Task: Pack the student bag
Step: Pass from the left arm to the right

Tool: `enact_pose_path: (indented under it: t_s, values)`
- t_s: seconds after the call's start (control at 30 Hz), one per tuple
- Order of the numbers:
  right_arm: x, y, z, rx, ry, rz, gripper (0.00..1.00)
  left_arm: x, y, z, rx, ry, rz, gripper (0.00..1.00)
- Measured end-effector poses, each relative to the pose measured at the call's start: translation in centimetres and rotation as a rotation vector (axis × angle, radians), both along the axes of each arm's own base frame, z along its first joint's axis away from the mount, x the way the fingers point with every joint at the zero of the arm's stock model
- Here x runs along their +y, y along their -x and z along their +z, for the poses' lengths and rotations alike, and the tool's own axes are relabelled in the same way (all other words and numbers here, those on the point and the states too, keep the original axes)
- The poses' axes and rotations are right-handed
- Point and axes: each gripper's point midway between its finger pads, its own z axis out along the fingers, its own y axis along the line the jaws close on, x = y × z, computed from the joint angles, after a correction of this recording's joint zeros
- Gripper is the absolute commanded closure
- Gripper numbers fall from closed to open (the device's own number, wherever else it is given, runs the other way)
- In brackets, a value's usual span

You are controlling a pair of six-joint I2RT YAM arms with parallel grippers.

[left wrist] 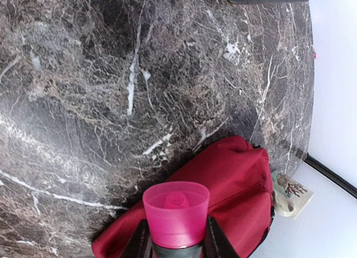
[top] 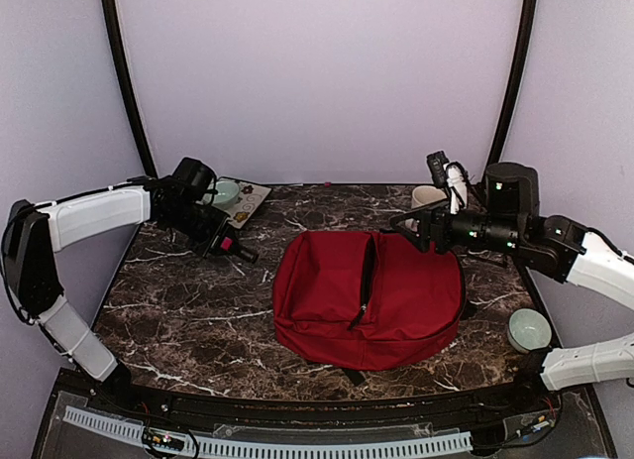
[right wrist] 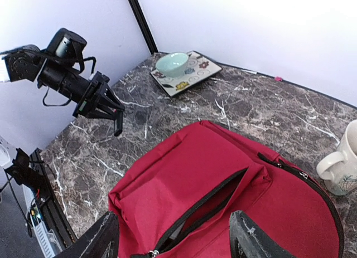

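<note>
Starting with the overhead view: the red backpack (top: 367, 300) lies flat on the dark marble table (top: 188, 320), a bit right of the middle, with a dark zipper slit running down its centre. The left gripper (top: 238, 249) sits out to the left of the bag and well apart from it. The right gripper (top: 408, 231) is at the bag's far edge. At the far left there's a patterned tray (top: 250, 203) with a pale green bowl (top: 226, 191) on it. A white mug (top: 428, 195) stands at the far right, and a second bowl (top: 528, 330) sits by the right edge, just beside the bag.

Left wrist view: the fingers are clamped on either side of a pink-capped item (left wrist: 175, 210), with the cap sticking out in front. What's under the cap is dark and I honestly can't tell what it is. The backpack fills the lower right behind it, and the mug peeks out past the bag's edge.

Right wrist view: both fingers (right wrist: 254, 238) are spread wide with nothing between them, and the bag is right below. Its zipper is pulled open here, leaving a dark gap. The tray and bowl are over in the far corner, and the mug is on the right, near the bag but not touching it.
</note>
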Motion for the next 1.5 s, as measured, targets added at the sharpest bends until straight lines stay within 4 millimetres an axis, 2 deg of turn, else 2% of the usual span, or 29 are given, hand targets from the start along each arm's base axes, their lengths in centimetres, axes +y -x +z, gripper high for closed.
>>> enact_pose_path:
  t_s: [0.13, 0.33, 0.5, 0.67, 0.93, 1.2, 1.5]
  values:
    - [0.2, 0.4, 1.6, -0.051, -0.074, 0.008, 0.33, -1.3, 0.3, 1.3, -0.023, 0.048, 0.012, 1.00]
    - [1.8, 1.2, 2.8, -0.088, -0.125, 0.051, 0.33, -3.1, 0.8, 4.2, -0.080, 0.131, 0.018, 1.00]
    - [3.8, 1.6, 2.1, -0.081, -0.126, 0.093, 0.33, -3.8, 1.8, 5.7, -0.101, 0.176, 0.023, 1.00]
    - [6.0, 2.0, 0.2, -0.041, -0.080, 0.137, 0.33, -3.7, 3.5, 5.1, -0.080, 0.198, 0.039, 1.00]
    - [7.0, 2.2, 0.4, -0.043, -0.076, 0.160, 0.33, -4.6, 4.3, 5.3, -0.070, 0.226, 0.049, 1.00]
    - [7.2, 2.2, 0.6, -0.055, -0.070, 0.165, 0.32, -8.4, 5.3, 6.4, -0.105, 0.318, 0.002, 1.00]
    - [7.0, 2.0, 0.6, -0.063, -0.067, 0.153, 0.32, -12.9, 5.9, 5.4, -0.101, 0.375, -0.019, 1.00]
